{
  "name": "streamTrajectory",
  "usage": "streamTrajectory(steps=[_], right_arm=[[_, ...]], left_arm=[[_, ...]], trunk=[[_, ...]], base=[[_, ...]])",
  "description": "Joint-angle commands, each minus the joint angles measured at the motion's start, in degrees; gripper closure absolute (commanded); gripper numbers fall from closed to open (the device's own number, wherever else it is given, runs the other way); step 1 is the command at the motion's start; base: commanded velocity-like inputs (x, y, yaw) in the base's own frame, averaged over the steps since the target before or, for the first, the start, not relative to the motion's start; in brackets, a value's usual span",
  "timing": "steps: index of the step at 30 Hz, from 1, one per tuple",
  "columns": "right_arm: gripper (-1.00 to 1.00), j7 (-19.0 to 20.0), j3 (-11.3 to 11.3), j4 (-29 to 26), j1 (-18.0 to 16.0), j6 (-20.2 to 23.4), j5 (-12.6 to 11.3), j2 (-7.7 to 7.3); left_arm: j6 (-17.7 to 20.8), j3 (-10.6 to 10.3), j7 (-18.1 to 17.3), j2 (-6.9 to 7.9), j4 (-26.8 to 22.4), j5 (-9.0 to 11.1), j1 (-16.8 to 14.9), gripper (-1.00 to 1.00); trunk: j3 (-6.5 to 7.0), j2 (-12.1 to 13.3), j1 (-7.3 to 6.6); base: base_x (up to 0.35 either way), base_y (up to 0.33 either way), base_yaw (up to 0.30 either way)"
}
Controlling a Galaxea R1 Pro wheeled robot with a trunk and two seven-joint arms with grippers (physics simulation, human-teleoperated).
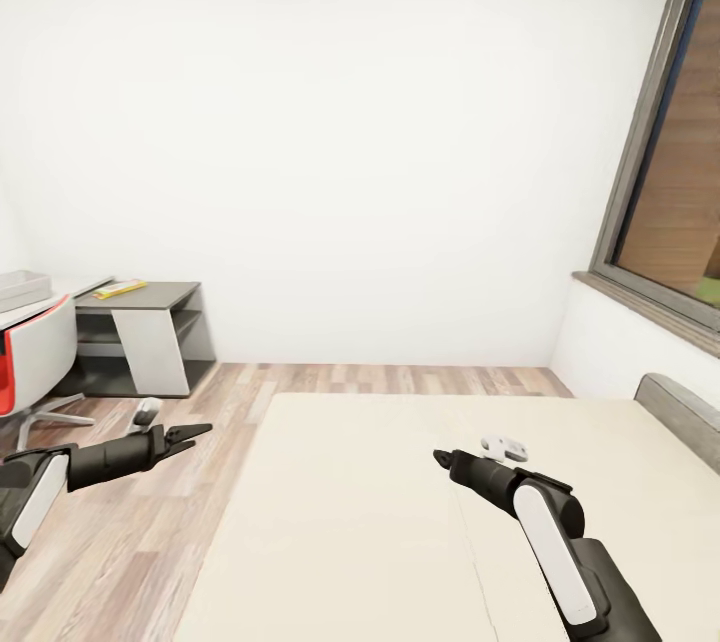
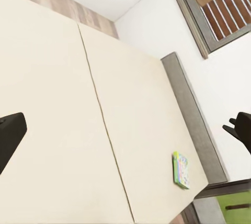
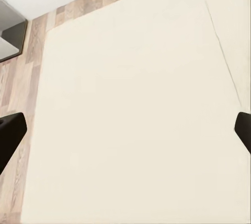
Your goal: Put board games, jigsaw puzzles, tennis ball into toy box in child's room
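The bed takes up the lower middle and right of the head view, a broad cream surface with a seam running down it and a grey headboard at its far right edge. Wood floor lies along its left side and past its far end, up to the white wall. A window with a dark frame is set in the right wall above the headboard.

At the far left stands a grey table with open shelves. A flat yellow box lies on its top, and a pale box sits at the picture's edge beside it. A white chair with a red side stands in front.

In the left wrist view, a board game with a green and pale cover lies flat on the bed, close to the headboard.

The left gripper hangs over the floor beside the bed, its fingers spread and empty. The right gripper hangs over the bed, also spread wide and holding nothing.
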Motion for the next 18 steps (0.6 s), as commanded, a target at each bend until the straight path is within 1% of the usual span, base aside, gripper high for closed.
streamTrajectory(steps=[1,5,14,18], right_arm=[[-1.00,-0.59,0.11,-0.04,-0.02,0.05,-0.59,-0.04],[-1.00,-0.57,0.11,-0.04,-0.02,0.05,-0.59,-0.07],[-1.00,-0.58,0.11,-0.04,-0.02,0.05,-0.59,-0.08],[-1.00,-0.58,0.11,-0.04,-0.02,0.05,-0.59,-0.08]], left_arm=[[0.29,0.04,-0.12,-0.02,0.00,0.05,-0.01,-1.00],[0.29,0.04,-0.12,-0.06,0.00,0.02,-0.03,-1.00],[0.29,0.04,-0.12,-0.10,0.00,0.08,-0.01,-1.00],[0.29,0.04,-0.14,-0.09,0.00,0.08,-0.01,-1.00]], trunk=[[-0.03,-0.06,0.03],[-0.03,-0.06,0.03],[-0.03,-0.06,0.03],[-0.03,-0.06,0.03]], base=[[0.000,-0.204,0.000],[0.000,-0.104,0.000],[-0.001,-0.016,0.000],[-0.062,-0.087,0.000]])
